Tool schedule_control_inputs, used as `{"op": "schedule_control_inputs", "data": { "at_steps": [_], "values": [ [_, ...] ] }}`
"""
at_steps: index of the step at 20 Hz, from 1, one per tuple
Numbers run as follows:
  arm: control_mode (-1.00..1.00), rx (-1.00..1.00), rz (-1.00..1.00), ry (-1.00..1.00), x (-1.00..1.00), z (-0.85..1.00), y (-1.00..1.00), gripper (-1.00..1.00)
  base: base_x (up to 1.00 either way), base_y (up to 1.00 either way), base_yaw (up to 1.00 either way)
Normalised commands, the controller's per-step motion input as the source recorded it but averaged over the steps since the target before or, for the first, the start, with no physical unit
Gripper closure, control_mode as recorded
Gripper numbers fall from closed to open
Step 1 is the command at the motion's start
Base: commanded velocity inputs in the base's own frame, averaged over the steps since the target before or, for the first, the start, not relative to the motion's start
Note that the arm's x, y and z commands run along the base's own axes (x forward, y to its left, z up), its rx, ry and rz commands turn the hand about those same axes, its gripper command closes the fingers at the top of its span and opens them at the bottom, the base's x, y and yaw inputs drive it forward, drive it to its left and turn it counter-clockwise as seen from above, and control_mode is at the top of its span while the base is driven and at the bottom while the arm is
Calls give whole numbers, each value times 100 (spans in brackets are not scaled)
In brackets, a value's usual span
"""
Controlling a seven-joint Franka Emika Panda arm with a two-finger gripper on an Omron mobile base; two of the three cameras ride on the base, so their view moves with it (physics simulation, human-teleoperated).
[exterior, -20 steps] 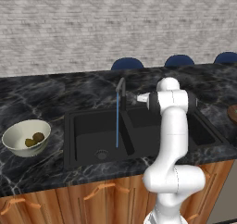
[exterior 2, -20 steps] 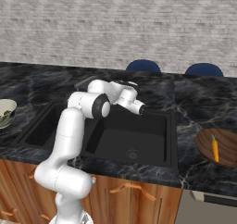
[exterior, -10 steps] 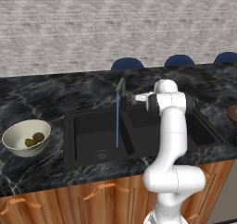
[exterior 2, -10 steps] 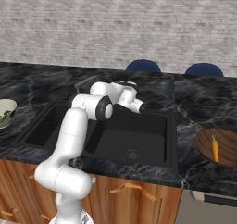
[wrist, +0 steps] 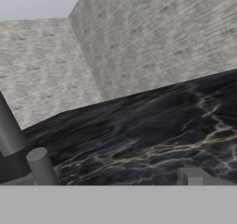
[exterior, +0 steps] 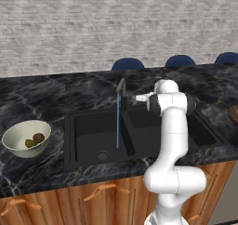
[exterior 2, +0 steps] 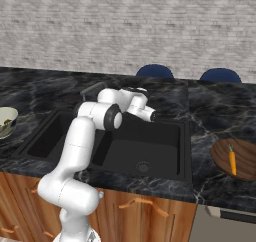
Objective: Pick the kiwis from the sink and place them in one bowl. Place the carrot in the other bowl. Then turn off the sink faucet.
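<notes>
Gripper: the gripper (exterior: 139, 98) is hovering just beside the faucet, above the sink's divider, its fingers standing fully apart and holding nothing.
Faucet: the sink faucet (exterior: 122, 90) is standing upright at the back of the sink (exterior: 83, 142); a thin blue water stream (exterior: 118, 126) is running down into the left basin.
Kiwis: the kiwis (exterior: 34, 140) are lying side by side inside the off-white bowl (exterior: 23, 148), on the counter (exterior: 37, 94) left of the sink.
Carrot: the carrot (exterior 2: 232, 161) is lying in the brown bowl (exterior 2: 222, 161), on the counter right of the sink.
Hand view: the faucet's lever (wrist: 42, 166) is showing near the lower left, against the dark marble counter.
</notes>
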Motion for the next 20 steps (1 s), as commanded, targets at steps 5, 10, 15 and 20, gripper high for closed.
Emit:
{"op": "schedule_control_inputs", "data": {
  "at_steps": [5, 10, 15, 20],
  "values": [
    [-100, 0, 0, 0, 0, 0, 0, -100, 0, 0, 0],
    [-100, 0, 0, 0, 0, 0, 0, -100, 0, 0, 0],
    [-100, 0, 0, 0, 0, 0, 0, 100, 0, 0, 0],
    [-100, 0, 0, 0, 0, 0, 0, 100, 0, 0, 0]
  ]
}}
